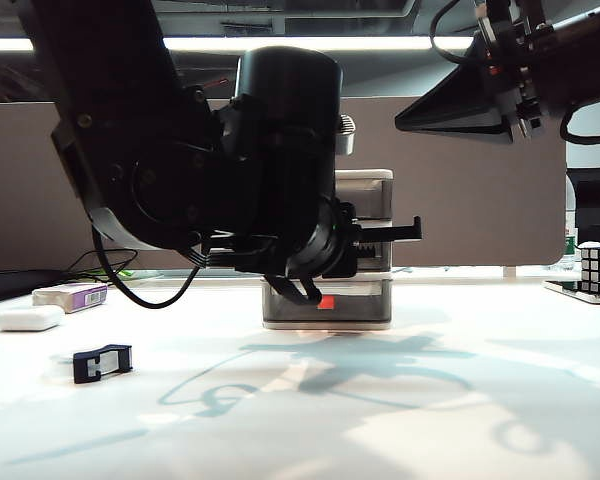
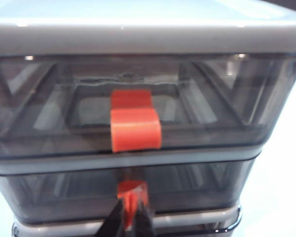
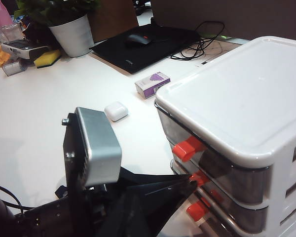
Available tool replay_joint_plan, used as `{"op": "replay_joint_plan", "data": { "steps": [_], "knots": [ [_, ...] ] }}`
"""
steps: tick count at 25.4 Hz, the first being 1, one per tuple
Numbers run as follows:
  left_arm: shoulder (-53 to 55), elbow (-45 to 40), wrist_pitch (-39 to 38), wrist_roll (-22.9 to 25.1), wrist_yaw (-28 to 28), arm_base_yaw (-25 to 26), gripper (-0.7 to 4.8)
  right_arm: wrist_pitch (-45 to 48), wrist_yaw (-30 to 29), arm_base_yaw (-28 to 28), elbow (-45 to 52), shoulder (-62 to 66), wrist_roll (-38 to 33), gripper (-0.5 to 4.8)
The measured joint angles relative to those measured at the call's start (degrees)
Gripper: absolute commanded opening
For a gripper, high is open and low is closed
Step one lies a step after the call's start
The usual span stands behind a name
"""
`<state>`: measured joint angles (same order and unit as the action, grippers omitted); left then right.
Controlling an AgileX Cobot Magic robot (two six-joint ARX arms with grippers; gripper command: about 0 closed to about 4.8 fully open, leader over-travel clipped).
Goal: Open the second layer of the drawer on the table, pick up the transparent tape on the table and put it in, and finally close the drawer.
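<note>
At the drawer's (image 2: 148,39) front, the left gripper (image 2: 130,219) pinches the second layer's tab (image 2: 132,190), pull axis straight out; the right gripper (image 1: 450,110), grip unreadable, hangs high.

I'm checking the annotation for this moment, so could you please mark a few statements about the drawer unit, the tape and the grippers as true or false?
1. The left gripper is closed on the red-orange tab of the second layer. True.
2. The transparent tape already lies inside the drawer. False: it lies on the table, out in front and to the left of the unit in the exterior view.
3. The right gripper is holding the tape. False: it hangs high in the air, up at the right of the exterior view, carrying nothing.
4. The second layer is pulled fully out. False: its front sits about level with the others.
5. A white oval case lies left of the tape. True.
</note>
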<state>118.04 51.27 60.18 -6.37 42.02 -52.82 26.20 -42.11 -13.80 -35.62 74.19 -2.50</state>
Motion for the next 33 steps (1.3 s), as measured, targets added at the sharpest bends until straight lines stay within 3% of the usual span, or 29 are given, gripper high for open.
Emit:
{"op": "replay_joint_plan", "data": {
  "steps": [13, 27, 33],
  "knots": [
    [0.0, -0.2, -0.6, 0.2, 0.7, -1.6, -0.06, 7.4, 0.0, -1.0, -1.1, 9.0, -0.5, -0.05],
    [-2.0, -3.7, -1.3, -0.1, 1.4, -2.8, -0.05, 8.3, 0.1, -1.8, -6.5, 16.1, -0.7, -0.05],
    [-2.0, -3.7, -1.5, -2.6, -5.5, -2.7, 0.95, 8.3, 0.0, -1.7, -6.5, 16.1, -1.3, -0.04]
  ]
}}
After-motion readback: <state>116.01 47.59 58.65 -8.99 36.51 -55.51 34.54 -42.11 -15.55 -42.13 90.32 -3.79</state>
